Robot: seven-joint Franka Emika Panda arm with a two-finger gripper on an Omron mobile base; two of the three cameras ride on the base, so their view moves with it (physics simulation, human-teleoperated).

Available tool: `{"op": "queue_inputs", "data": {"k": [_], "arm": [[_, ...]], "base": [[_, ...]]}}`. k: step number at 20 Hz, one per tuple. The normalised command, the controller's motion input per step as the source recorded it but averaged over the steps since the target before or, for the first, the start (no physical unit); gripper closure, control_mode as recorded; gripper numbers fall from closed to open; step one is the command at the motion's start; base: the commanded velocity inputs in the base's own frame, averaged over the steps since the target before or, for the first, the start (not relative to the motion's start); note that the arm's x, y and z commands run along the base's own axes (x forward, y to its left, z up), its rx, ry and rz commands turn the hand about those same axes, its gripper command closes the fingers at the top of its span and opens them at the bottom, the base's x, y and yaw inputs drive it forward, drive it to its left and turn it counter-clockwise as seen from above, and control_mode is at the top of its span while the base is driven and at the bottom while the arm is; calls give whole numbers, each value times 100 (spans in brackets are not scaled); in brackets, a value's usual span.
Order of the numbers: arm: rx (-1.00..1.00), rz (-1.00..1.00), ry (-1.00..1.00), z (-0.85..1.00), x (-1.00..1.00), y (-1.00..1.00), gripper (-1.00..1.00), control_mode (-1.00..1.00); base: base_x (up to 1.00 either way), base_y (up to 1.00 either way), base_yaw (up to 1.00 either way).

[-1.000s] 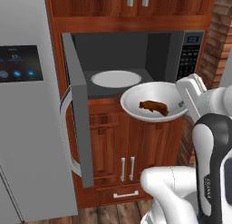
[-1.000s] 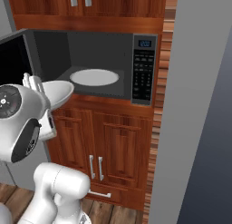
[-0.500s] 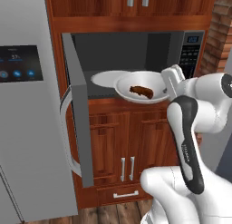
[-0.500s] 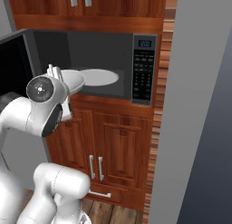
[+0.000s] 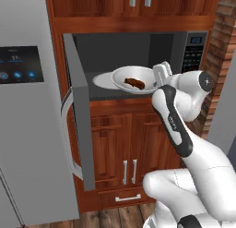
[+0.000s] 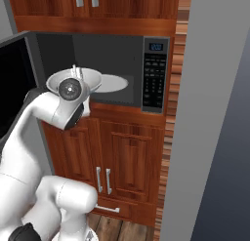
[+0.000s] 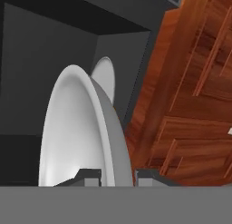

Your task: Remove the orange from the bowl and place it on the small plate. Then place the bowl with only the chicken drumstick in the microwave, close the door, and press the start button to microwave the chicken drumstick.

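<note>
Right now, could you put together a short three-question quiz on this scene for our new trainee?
1. True or false: the door of the microwave is shut.
2. What lies in the bowl that the gripper grips by its rim? A) the orange B) the chicken drumstick C) nothing
3. Fill in: the bowl is at the microwave's opening, above its white round ____.

Key: 1 false, it stands swung open to the left. 2 B. 3 disc.
</note>
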Motion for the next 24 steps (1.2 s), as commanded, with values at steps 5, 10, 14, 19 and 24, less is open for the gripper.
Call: {"op": "queue_inputs", "data": {"k": [5, 10, 14, 19, 24], "arm": [[3, 0, 4, -6, 82, 0, 100, -100], [0, 0, 7, -25, 67, 0, 100, -100], [0, 0, 7, -32, 62, 0, 100, -100], [0, 0, 1, -32, 47, 0, 100, -100], [0, 0, 0, -27, 38, 0, 100, -100]], "base": [[0, 0, 0], [0, 0, 0], [0, 0, 0], [0, 0, 0], [0, 0, 0]]}}
